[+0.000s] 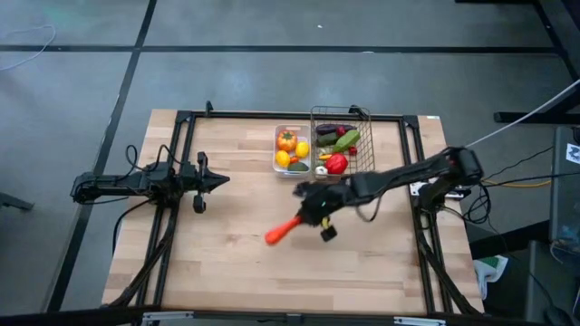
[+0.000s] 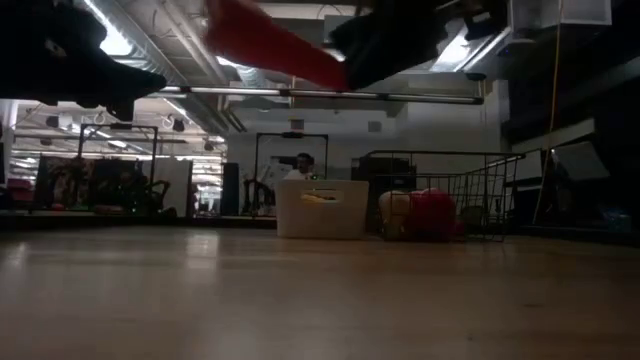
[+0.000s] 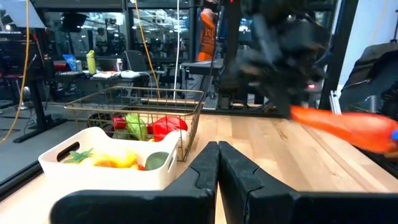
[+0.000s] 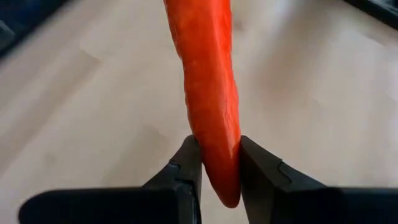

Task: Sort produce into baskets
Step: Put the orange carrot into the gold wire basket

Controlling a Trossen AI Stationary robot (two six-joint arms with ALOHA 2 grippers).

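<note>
An orange carrot [image 1: 282, 233] is held by my right gripper [image 1: 303, 220] above the middle of the table; it also shows in the low view [image 2: 270, 45] and the left wrist view [image 3: 348, 127]. The white tray [image 1: 278, 165] at the far middle holds an orange tomato and yellow lemons. The wire-mesh basket [image 1: 366, 138] to the tray's right holds an eggplant, a cucumber and a red pepper. My left gripper [image 1: 220, 181] is shut and empty at the table's left, pointing right. My right gripper pinches the carrot's narrower end [image 4: 217, 165] between its two fingers [image 4: 189, 158]. The carrot runs on along the fingers' line, away from the wrist, toward the table's near left. It is lifted clear of the table [image 2: 300, 300], roughly level and tilted slightly.
Tray [image 3: 106, 165] and basket [image 3: 143, 99] stand side by side at the table's far edge. Bare wood lies under and around the carrot. A dark frame runs along the table's edges. Cables and gear lie off the right side.
</note>
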